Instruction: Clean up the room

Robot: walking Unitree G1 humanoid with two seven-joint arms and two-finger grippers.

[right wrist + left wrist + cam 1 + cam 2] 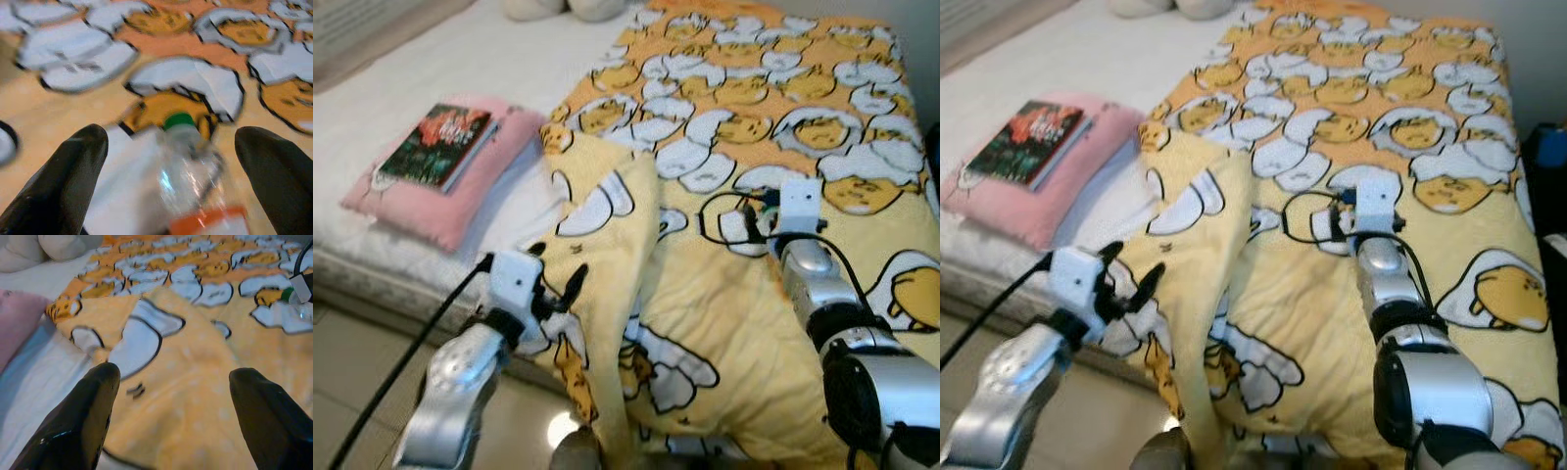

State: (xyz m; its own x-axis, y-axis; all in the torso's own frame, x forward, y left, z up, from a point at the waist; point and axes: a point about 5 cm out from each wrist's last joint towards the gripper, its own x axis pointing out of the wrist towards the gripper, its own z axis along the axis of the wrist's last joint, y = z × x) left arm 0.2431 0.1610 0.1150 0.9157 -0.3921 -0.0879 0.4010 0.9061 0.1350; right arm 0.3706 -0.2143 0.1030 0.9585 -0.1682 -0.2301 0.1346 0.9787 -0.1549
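My right gripper (171,147) wide open, clear green-capped bottle (188,166) lying between its fingers on the yellow blanket (724,323), lined up for pickup. Left gripper (171,396) open above blanket's folded edge.

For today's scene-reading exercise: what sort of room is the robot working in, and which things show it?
Most likely a bedroom. A bed with a white sheet carries a yellow cartoon-print blanket, and a pink pillow with a book on it lies beside the blanket.
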